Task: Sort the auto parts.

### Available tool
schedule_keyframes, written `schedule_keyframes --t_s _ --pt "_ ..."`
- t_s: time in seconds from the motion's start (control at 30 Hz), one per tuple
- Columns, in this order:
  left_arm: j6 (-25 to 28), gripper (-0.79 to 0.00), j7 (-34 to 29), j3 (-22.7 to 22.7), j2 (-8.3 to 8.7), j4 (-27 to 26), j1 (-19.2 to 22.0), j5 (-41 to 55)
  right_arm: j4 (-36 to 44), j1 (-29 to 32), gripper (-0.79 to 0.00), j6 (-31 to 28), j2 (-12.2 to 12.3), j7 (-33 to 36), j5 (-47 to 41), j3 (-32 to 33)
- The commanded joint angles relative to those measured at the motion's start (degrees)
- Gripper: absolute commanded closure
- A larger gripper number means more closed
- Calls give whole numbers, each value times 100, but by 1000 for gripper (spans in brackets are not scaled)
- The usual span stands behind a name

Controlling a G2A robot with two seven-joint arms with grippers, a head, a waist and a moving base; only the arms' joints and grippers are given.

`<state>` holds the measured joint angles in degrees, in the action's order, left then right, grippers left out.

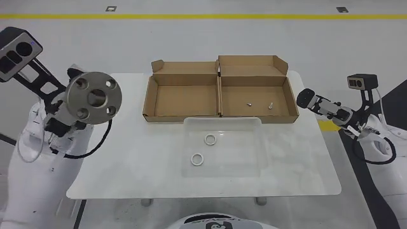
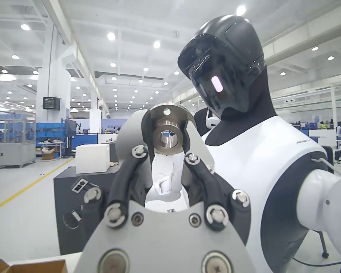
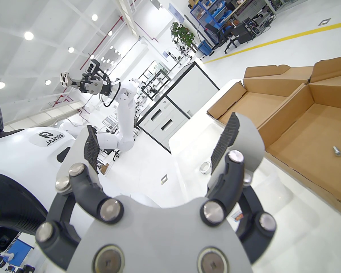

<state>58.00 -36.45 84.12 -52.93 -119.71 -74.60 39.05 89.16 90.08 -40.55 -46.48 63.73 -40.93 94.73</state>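
My left gripper (image 2: 166,140) is shut on a round metal flange (image 1: 94,97), a disc with a centre bore and several bolt holes; it is held high above the table's left edge, its hub (image 2: 167,139) between the fingers. That flange (image 3: 64,78) also appears far off in the right wrist view. My right gripper (image 3: 162,140) stands open with nothing in it, off the table's right edge (image 1: 304,97). Two white rings (image 1: 210,139) (image 1: 198,159) lie in a clear plastic tray (image 1: 251,165). Two small bolts (image 1: 249,105) (image 1: 271,106) lie in the right cardboard box (image 1: 289,92).
Two open cardboard boxes sit side by side at the back of the white table (image 1: 127,165); the left box (image 1: 181,98) holds nothing. The tray stands just in front of them, mid-table.
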Motion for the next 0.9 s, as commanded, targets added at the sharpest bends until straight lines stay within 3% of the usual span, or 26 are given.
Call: schedule_keyframes --t_s 0.0,0.27,0.63,0.87 --pt "0 0 82 9 -27 -1 -64 228 0 0 -785 0 0 0 0 0" --pt "0 0 -42 264 -160 -61 -291 591 0 0 -785 0 0 0 0 0" --pt "0 0 -856 631 -227 60 -393 -87 0 0 -785 0 0 0 0 0" --pt "0 0 -967 764 -226 130 -459 -365 0 0 -785 0 0 0 0 0"
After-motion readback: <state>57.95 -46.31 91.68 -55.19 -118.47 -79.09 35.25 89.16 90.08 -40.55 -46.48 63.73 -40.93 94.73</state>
